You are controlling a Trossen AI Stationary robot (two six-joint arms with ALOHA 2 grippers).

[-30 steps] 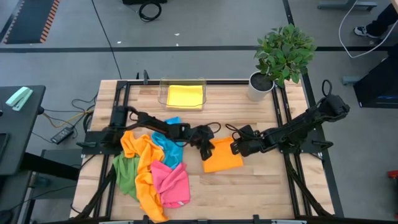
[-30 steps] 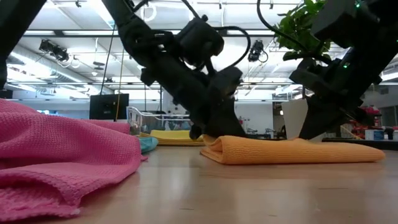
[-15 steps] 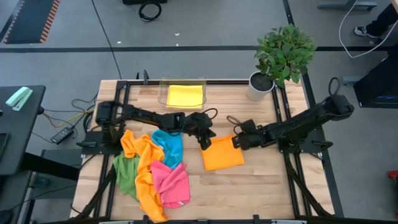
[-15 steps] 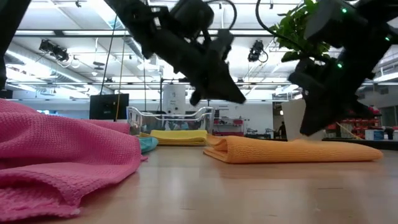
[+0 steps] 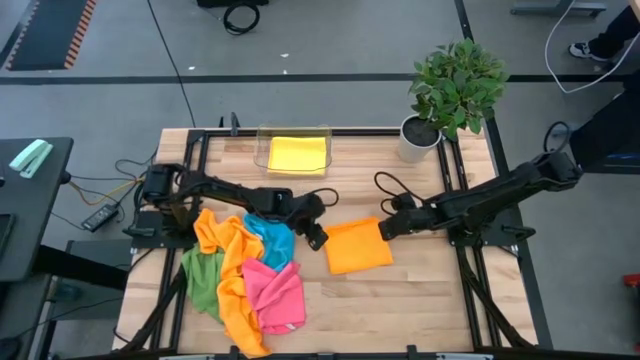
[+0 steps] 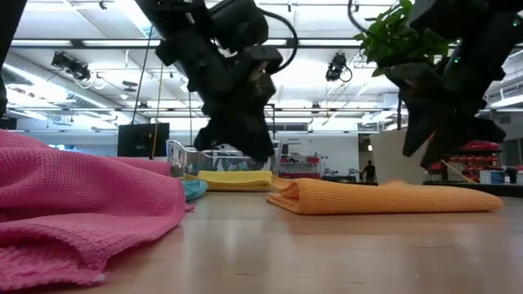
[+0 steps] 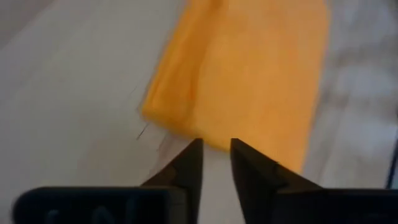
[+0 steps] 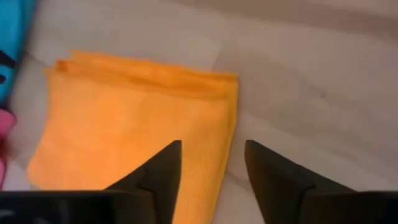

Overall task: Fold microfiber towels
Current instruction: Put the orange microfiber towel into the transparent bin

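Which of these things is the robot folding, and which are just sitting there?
For the job:
folded orange towel
pile of unfolded towels
folded yellow towel, lying in the tray
left gripper and right gripper, both open

Just sitting there:
clear tray
potted plant

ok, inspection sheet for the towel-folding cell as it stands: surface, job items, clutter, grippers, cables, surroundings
Surface: wooden table, bare at the front right.
Job's things: folded orange towel lies flat mid-table; unfolded pile of orange, blue, green and pink towels at left; folded yellow towel in the clear tray.
Clutter: potted plant at the back right corner.
Grippers: left gripper open a little, just off the orange towel's left edge; right gripper open, at its right edge; neither holds anything.
Cables: black cable loops above the right arm; loose leads on the floor to the left.
Surroundings: grey floor, side desk at left.
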